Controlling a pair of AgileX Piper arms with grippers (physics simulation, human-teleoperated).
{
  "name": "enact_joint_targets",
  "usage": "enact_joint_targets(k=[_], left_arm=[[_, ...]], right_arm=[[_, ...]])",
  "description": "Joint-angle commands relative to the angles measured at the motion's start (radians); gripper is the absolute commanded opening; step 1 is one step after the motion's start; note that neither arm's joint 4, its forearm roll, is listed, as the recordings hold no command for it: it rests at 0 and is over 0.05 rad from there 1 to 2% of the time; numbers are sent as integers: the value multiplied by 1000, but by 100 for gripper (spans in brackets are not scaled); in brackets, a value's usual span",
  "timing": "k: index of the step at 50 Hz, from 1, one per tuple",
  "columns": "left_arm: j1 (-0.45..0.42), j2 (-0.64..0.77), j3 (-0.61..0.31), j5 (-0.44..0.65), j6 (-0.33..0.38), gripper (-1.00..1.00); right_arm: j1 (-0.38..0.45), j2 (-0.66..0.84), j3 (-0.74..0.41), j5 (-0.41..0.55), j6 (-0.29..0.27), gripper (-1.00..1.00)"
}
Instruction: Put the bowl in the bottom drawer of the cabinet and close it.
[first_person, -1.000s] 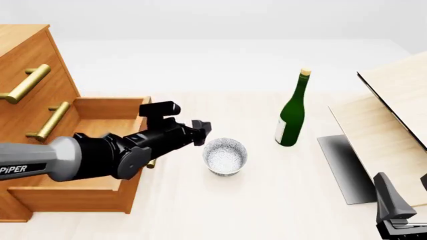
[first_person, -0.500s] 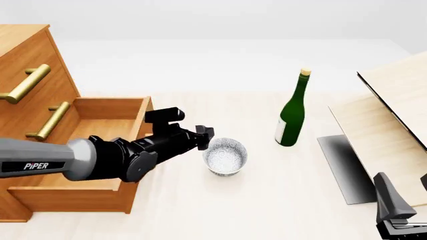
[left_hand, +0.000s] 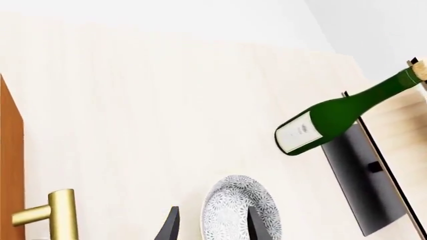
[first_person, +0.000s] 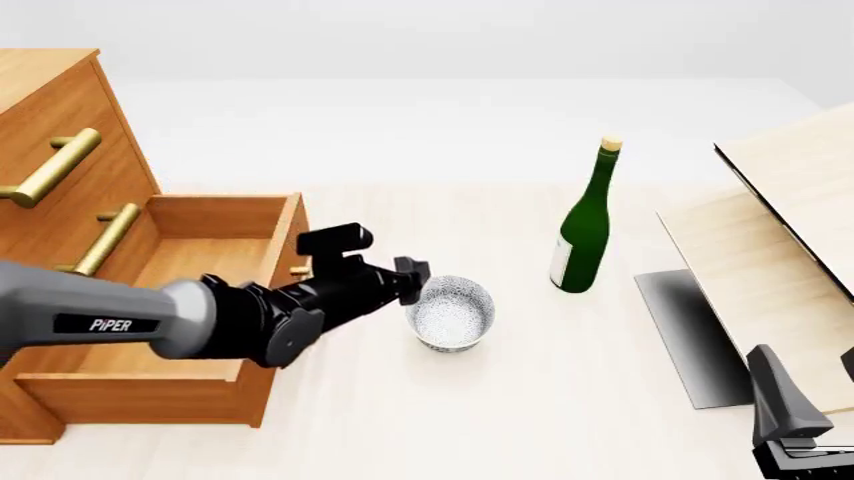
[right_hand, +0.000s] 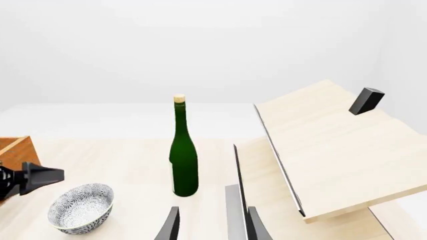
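Note:
The white speckled bowl (first_person: 451, 312) stands upright on the table just right of the open bottom drawer (first_person: 160, 300) of the orange-brown cabinet (first_person: 54, 150). My left gripper (first_person: 411, 279) is at the bowl's left rim, open. In the left wrist view its fingers (left_hand: 171, 227) straddle the near rim of the bowl (left_hand: 230, 212), one outside and one over the inside. My right gripper (right_hand: 212, 217) hangs open and holds nothing at the front right of the table (first_person: 785, 412), far from the bowl (right_hand: 81, 207).
A green wine bottle (first_person: 583, 225) stands upright right of the bowl. A pale wooden board structure (first_person: 774, 230) with a dark base plate (first_person: 687, 335) fills the right side. Brass bar handles (first_person: 54, 165) stick out from the upper drawers.
My left arm has dropped lower and slid a little right, bringing its gripper down to the bowl's left rim. Bowl, bottle and right arm have not moved.

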Motion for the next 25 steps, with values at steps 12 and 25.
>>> enact_joint_targets(k=[12,25], left_arm=[[-7,70,6,-51,-49,100],[-29,96,15,-70,-71,100]], right_arm=[[0,0,0,0,0,100],[0,0,0,0,0,100]])
